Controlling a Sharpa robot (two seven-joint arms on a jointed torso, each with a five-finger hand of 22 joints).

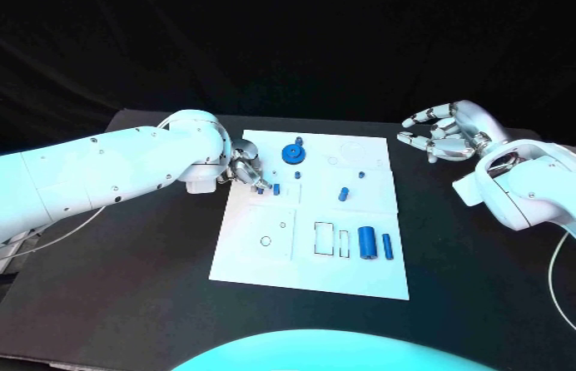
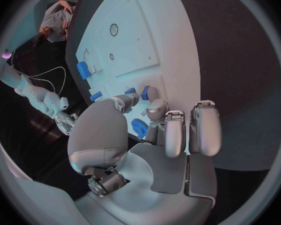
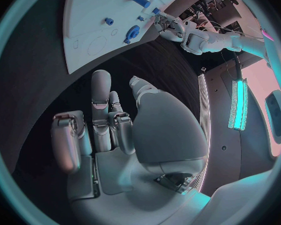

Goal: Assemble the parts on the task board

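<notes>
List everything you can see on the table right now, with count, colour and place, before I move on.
Task board: one, white, middle of the black table.
Gear-like round part: one, blue, far end of the board.
Large cylinder: one, blue, near right area of the board, lying beside a thinner blue rod.
Small pieces: at least three, blue, mid-board; one lies right of centre, one sits at the left hand's fingertips, one just beyond it.
Table: one, black, under the board.
Left hand: silver, over the board's left edge, fingertips at a small blue piece; I cannot tell whether it is gripped.
Right hand: silver, off the board's far right corner, fingers apart, holding nothing.
</notes>
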